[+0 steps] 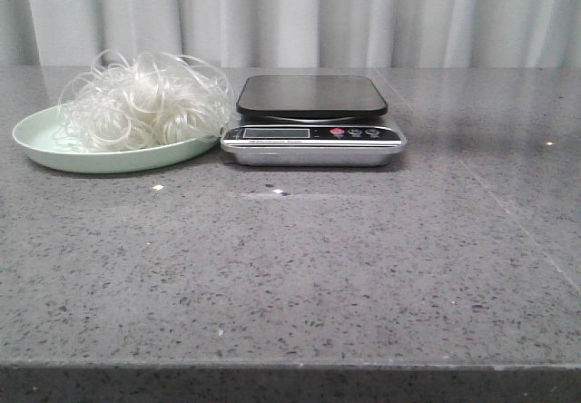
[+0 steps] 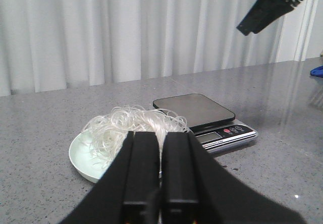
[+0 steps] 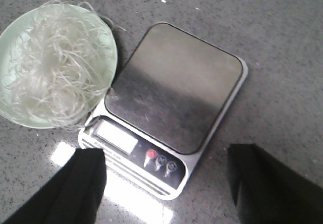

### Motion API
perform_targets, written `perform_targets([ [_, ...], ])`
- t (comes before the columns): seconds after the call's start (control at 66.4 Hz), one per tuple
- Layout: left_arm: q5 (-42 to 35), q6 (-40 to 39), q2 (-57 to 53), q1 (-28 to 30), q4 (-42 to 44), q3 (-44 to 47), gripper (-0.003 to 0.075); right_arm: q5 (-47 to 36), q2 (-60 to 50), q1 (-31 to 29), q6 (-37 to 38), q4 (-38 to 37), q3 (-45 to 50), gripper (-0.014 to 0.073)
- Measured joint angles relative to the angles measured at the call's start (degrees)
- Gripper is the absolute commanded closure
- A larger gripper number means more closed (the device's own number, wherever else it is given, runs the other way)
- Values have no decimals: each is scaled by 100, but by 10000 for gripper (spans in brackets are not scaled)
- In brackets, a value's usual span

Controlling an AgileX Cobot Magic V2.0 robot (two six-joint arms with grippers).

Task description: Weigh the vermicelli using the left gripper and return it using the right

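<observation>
On my front camera I see a grey speckled counter [image 1: 300, 267] with pale curtains [image 1: 300, 13] hanging behind it. Toward the back left sits a shallow, pale green plate [image 1: 36, 144]. On it rests the vermicelli [image 1: 141, 103], a fluffy heap of thin, see-through white loops that rises well above the plate's rim. None of it lies on the scale.

Just to the right of the plate, nearly touching its rim, stands a small kitchen scale [image 1: 313, 144]. It has a silver body, a bare black platform [image 1: 311, 94] on top, and a display strip with one red button [image 1: 337, 132] and darker ones beside it facing me.

Neither arm shows in the front camera. From my left wrist camera, the left tool [image 2: 160, 183] hangs above the counter short of the plate, its two black fingers [image 2: 141, 168] pressed almost together with only a thin slit between them and nothing held. My right arm shows as a dark shape high in the far corner of that view.

From my right wrist camera, looking down on the scale and plate, the right tool [image 3: 166, 186] is above the scale's front edge, its two fingers [image 3: 75, 188] spread wide apart and empty.
</observation>
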Motion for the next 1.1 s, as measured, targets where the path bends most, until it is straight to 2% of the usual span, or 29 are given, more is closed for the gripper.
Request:
perform_targets([
  [0.361, 0, 0, 0, 0, 0, 0, 594, -2298, -3404, -136, -12, -149, 4085, 7],
  [0.813, 0, 0, 0, 0, 0, 0, 594, -4579, -7427, -136, -12, -339, 7695, 16],
  [0.903, 0, 0, 0, 0, 37, 0, 594, -4760, -8020, -136, -12, -443, 8184, 100],
  [0.993, 0, 0, 0, 0, 68, 0, 594, -4918, -8431, -136, -12, -534, 8516, 263],
  [1.084, 0, 0, 0, 0, 82, 0, 594, -5166, -8665, -136, -20, -564, 8680, 469],
  [1.099, 0, 0, 0, 0, 82, 0, 594, -5200, -8680, -136, -20, -564, 8692, 463],
])
